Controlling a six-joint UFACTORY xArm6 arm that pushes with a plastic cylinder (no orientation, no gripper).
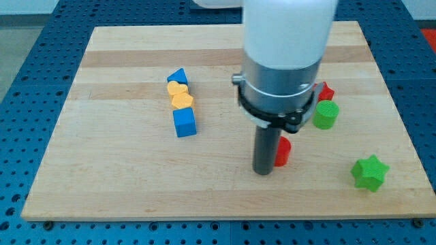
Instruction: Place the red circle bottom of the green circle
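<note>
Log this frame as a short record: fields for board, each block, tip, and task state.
board: light wooden board
red circle: red cylinder block, below-left of green circle
green circle: green cylinder block
other red block: above green circle, mostly visible
green star block: view's bottom right
left column: blue triangle block, yellow heart block, blue cube block
my tip: immediately left of red circle
task state: not yet directly under

Single cam, so no second view shares any of the scene. It sits off the board's [204, 197] near edge, raised, tilted down and looking across toward the far edge. Nearly the whole board fits, blue table [20, 102] showing on all sides. Fairly close: my arm [286, 61] fills the top centre, cropped by the frame, and partly hides the red circle [283, 151].
</note>
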